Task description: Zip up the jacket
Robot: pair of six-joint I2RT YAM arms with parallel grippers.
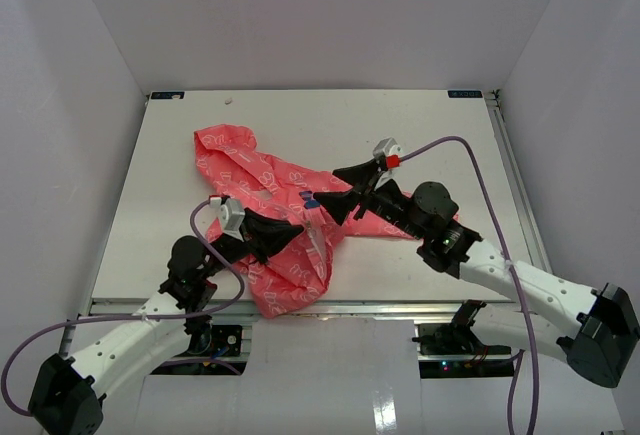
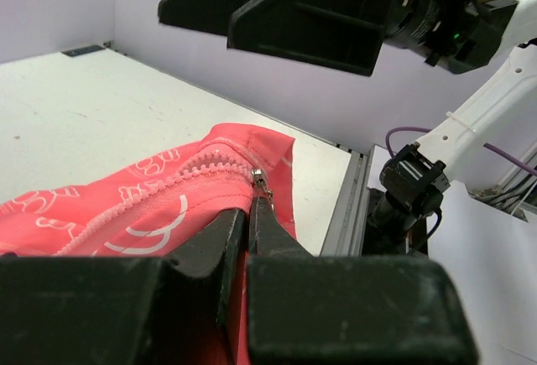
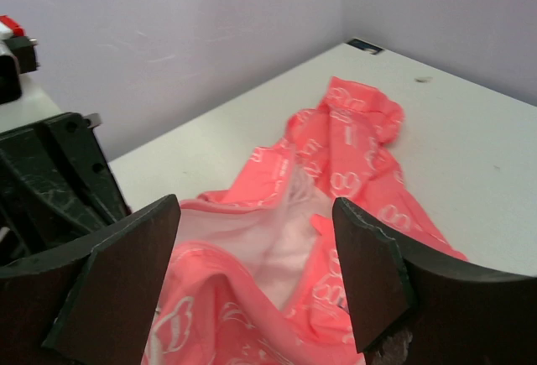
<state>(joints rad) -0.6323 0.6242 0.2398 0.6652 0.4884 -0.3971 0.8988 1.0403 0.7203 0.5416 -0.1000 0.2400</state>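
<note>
The coral-pink jacket (image 1: 240,170) with white outline print lies rumpled across the middle of the table, hood at the far left. My left gripper (image 1: 301,234) is shut on it at its near right edge. In the left wrist view the fingertips (image 2: 273,222) pinch right below the metal zipper slider (image 2: 261,182), at the end of the pink zipper teeth (image 2: 168,185). My right gripper (image 1: 327,186) hovers open just above the jacket's middle. In the right wrist view (image 3: 252,273) the pale lining (image 3: 277,243) shows between its spread fingers.
The table's metal front rail (image 1: 400,305) runs close to the jacket's near hem and shows in the left wrist view (image 2: 348,205). White walls enclose the table on three sides. The right gripper (image 2: 294,13) hangs above the left one. A purple cable (image 1: 470,155) loops over the right arm.
</note>
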